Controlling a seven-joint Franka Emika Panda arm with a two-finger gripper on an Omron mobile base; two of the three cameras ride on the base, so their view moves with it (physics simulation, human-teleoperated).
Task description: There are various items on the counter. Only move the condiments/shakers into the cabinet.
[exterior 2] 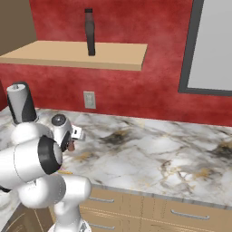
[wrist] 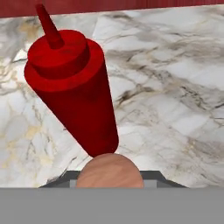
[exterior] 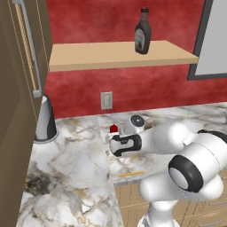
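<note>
- The gripper (wrist: 109, 180) straddled the tan-brown shaker (wrist: 109, 170) on the counter (wrist: 175, 87); fingertips sat close beside it (whether clamped, I could not tell)
- The red bottle (wrist: 76, 87) stood just beyond the hand
- The dark sauce bottle (exterior: 142, 32) stood on the cabinet (exterior: 88, 55), well above the hand

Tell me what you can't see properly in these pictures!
- Hand's fingers: hand view, hidden under the tan-brown shaker, so grip can't be judged.
- Red bottle: left base view, all but its top is hidden by the arm.
- Orange stick: left base view, too thin to identify.
- Cone-shaped appliance: left base view, partly behind the door.
</note>
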